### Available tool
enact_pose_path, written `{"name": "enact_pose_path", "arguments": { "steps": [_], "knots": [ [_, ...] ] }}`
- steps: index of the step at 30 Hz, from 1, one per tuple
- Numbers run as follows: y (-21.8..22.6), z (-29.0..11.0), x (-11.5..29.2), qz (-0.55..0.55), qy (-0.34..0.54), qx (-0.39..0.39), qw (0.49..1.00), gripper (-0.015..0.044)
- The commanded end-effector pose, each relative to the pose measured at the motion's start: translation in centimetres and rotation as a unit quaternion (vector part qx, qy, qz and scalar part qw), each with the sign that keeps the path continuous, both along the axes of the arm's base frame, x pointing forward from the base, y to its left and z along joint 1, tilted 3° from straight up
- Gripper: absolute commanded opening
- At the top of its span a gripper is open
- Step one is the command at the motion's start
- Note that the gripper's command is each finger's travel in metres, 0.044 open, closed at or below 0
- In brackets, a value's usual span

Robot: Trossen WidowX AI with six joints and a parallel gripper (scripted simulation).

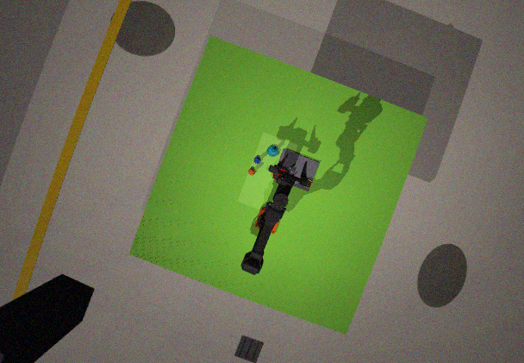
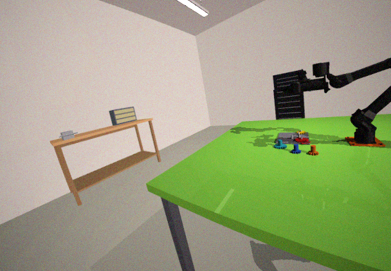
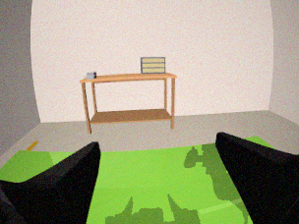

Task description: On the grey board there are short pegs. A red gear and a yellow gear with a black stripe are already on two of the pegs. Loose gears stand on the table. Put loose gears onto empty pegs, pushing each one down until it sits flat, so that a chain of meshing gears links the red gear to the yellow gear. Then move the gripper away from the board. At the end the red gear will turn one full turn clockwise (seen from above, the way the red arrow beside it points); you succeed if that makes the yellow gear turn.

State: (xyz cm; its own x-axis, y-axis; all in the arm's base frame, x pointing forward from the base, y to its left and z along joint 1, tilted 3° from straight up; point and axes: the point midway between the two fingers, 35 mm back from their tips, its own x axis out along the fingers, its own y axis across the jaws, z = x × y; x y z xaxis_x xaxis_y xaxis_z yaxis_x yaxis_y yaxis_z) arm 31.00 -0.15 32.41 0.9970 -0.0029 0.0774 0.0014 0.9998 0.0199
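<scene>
Look from the outside view and start on the left. You see a wooden bench (image 2: 106, 130) (image 3: 128, 77) by the wall, with a small grey thing (image 2: 67, 135) (image 3: 91, 76) and a box with yellow rows (image 2: 123, 116) (image 3: 152, 65) on top. A long bright lamp (image 2: 188, 3) hangs up high.

Next comes your big green tabletop (image 1: 194, 142) (image 2: 241, 183) (image 3: 138, 172). The grey board (image 1: 313, 165) (image 2: 283, 136) lies on it. In front of the board you find three loose gears, each sitting flat with its knob up. First is the teal gear (image 1: 272, 150) (image 2: 280, 145), then the small blue gear (image 1: 257, 159) (image 2: 296, 149), then the orange gear (image 1: 252, 171) (image 2: 313, 151). They do not touch each other. The red gear (image 1: 276, 176) (image 2: 302, 140) is on the near side of the board, and the yellow gear (image 2: 301, 132) is on the far side.

Your claw (image 1: 297, 159) (image 2: 279, 90) (image 3: 160, 143) is high over the board. It points out sideways, wide open, and holds nothing. Behind it you see a tall black thing with slats (image 2: 289, 106).

On the right, your black arm (image 1: 269, 220) (image 2: 354, 75) bends up from an orange base plate (image 2: 379, 144).
</scene>
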Motion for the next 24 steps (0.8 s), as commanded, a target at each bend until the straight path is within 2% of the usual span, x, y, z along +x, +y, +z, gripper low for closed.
{"name": "enact_pose_path", "arguments": {
  "steps": [1, 6, 11, 18, 24],
  "knots": [
    [0.1, -0.1, 0.2, 0.001, 0.006, 0.003, 1.0, 0.0426],
    [2.0, -3.5, 4.0, 0.024, 0.153, 0.081, 0.985, 0.044],
    [4.6, -8.1, 6.7, 0.018, 0.322, 0.157, 0.933, 0.044],
    [8.3, -14.7, 7.5, -0.05, 0.535, 0.224, 0.813, 0.044],
    [11.0, -19.2, 5.9, -0.154, 0.672, 0.237, 0.685, 0.044]
  ]
}}
